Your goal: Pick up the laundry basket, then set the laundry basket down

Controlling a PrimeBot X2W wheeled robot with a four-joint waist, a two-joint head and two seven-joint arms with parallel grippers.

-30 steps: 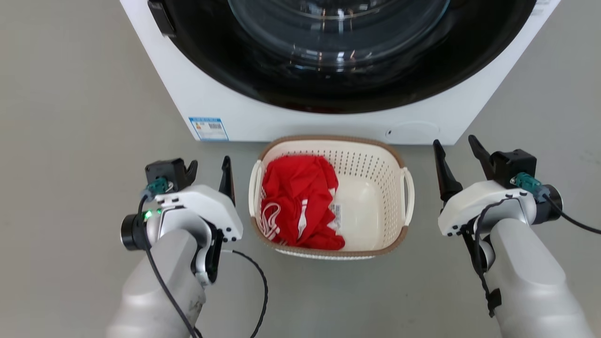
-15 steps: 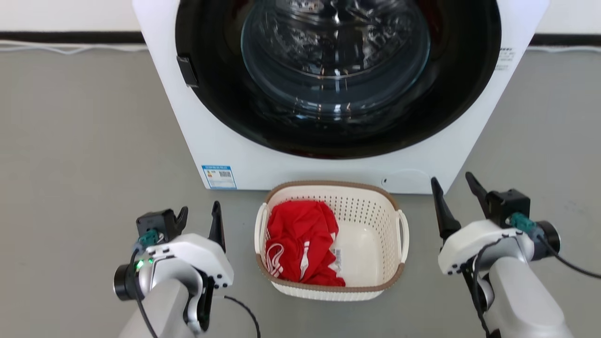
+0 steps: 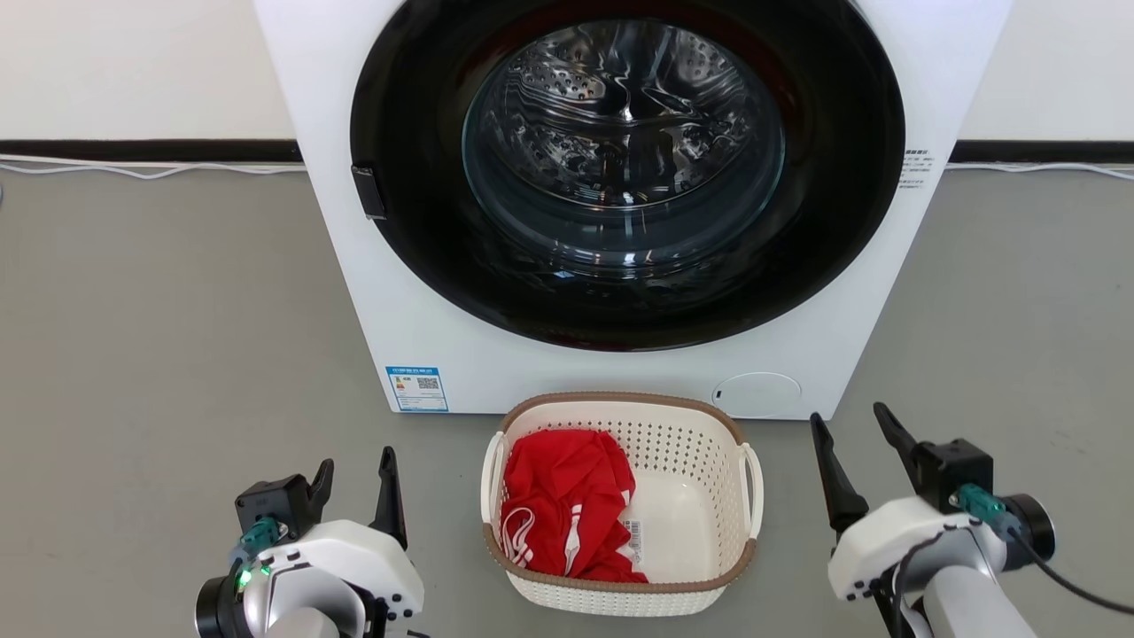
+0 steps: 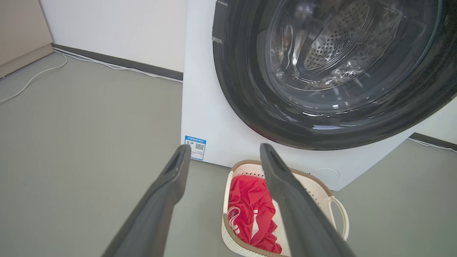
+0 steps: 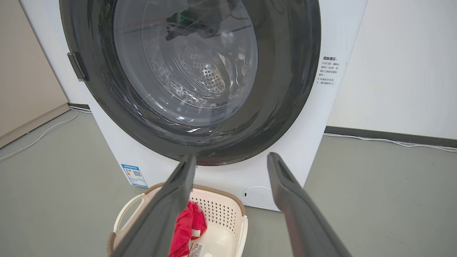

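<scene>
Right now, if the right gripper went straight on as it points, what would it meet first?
Probably the washing machine, low on its white front; the laundry basket sits lower and left, off that line. Depth is unclear.

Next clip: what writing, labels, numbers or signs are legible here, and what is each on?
Nothing reads clearly.
Blue-edged label low on the washing machine front: square code and print, too small to read.
Printed lines at the right edge of the washing machine front: characters too blurred to read.
Barcode sticker inside the laundry basket: bars visible, digits too small to read.
</scene>
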